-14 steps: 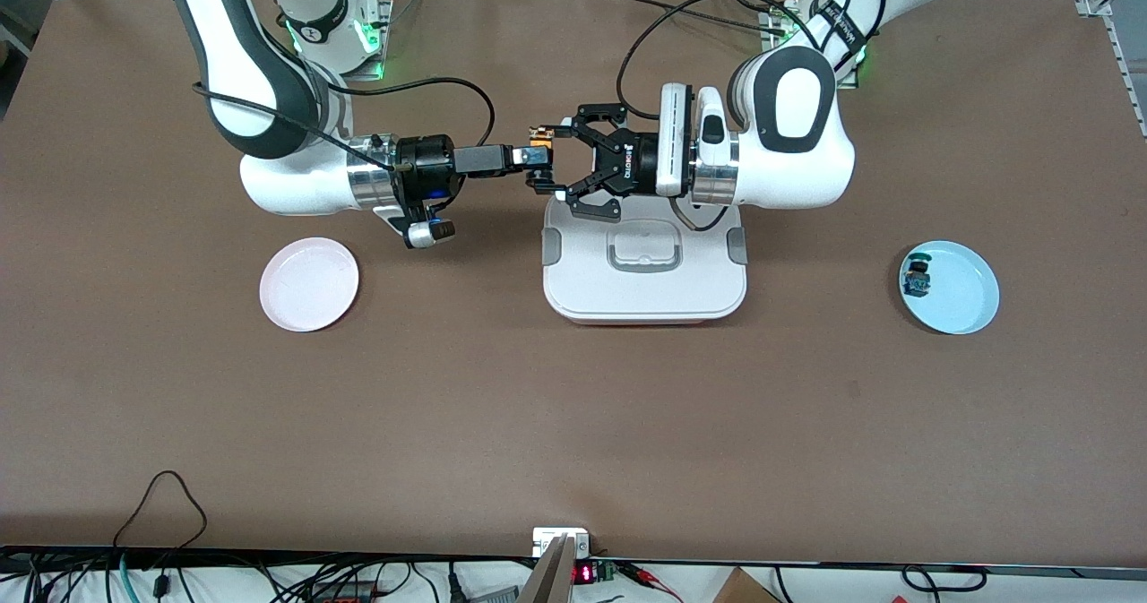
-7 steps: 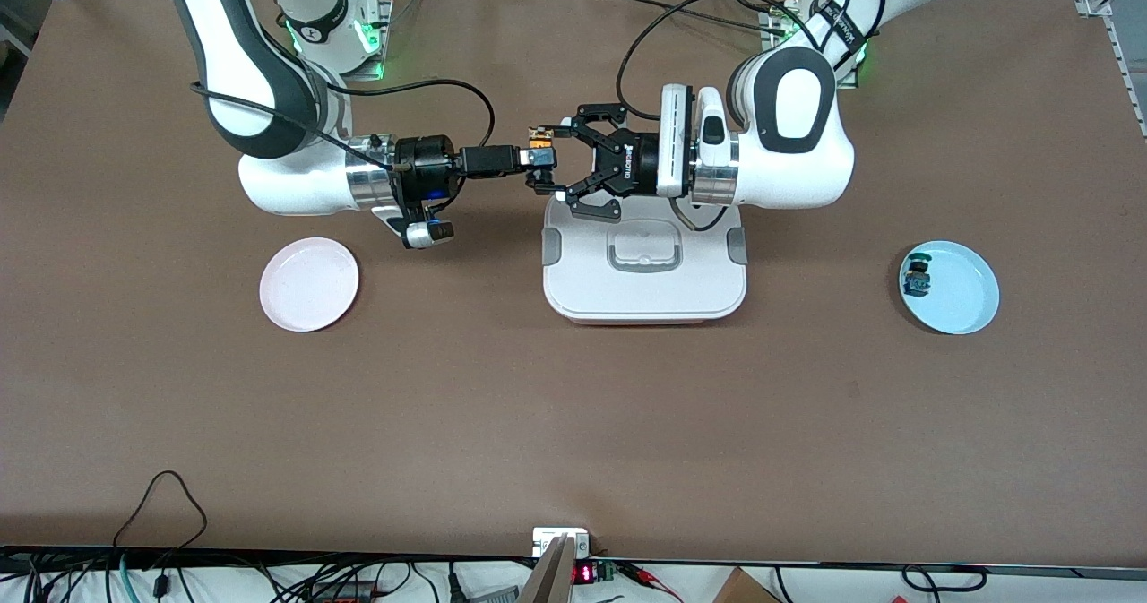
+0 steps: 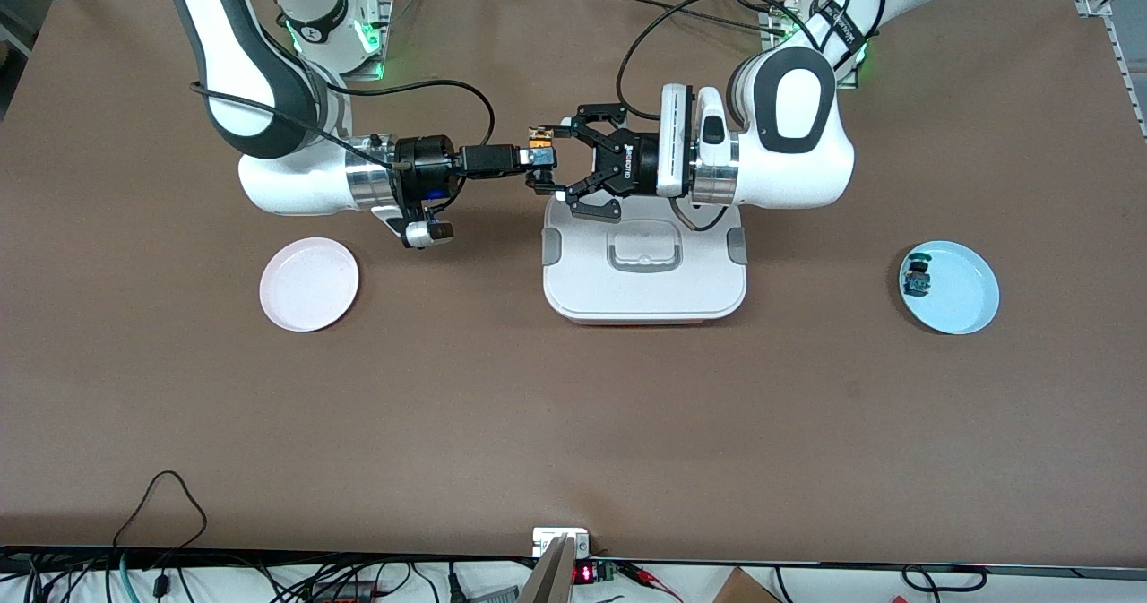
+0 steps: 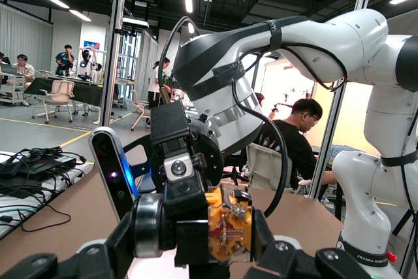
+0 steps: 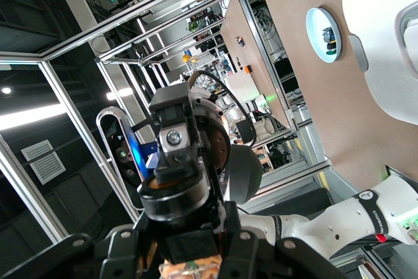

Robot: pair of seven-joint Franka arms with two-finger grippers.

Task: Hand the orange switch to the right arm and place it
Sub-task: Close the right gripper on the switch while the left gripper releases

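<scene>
Front view: the switch (image 3: 539, 153) hangs over the worktop (image 3: 573, 424) at the box's (image 3: 644, 267) eleven o'clock, with left gripper (image 3: 548, 162) and right gripper (image 3: 530, 157) both clamped on it. Likely light, rigid, delicate; pinch the body.

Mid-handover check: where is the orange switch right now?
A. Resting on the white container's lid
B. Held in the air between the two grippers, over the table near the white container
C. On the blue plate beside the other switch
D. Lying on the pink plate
B: the orange switch sits between the left gripper and right gripper, both with jaws shut on it, up off the white container.
</scene>
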